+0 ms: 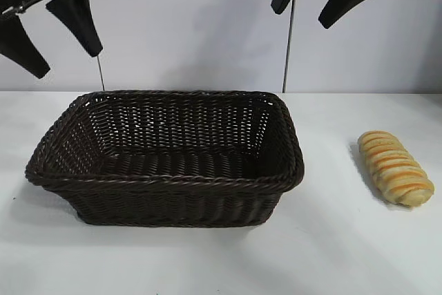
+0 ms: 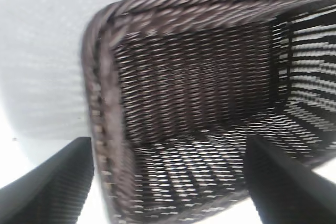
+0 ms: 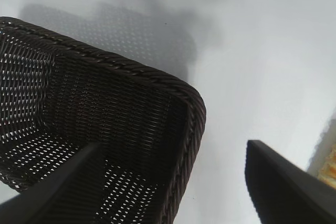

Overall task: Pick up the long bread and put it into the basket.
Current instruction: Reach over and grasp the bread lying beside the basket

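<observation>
The long bread (image 1: 396, 168), a golden-yellow loaf with orange-brown stripes, lies on the white table to the right of the basket. A sliver of it shows at the edge of the right wrist view (image 3: 329, 167). The basket (image 1: 166, 183), dark brown woven wicker, stands in the middle of the table with nothing in it; both wrist views look down on it, the left into its inside (image 2: 105, 103) and the right on one corner (image 3: 157, 80). My left gripper (image 1: 65, 43) hangs open high above the basket's left end. My right gripper (image 1: 300, 15) hangs open high above the basket's right end, left of the bread.
The white table (image 1: 331, 240) runs all round the basket, with bare surface in front and at both sides. A pale wall (image 1: 193, 25) closes off the back. Two thin rods (image 1: 289, 46) stand behind the basket.
</observation>
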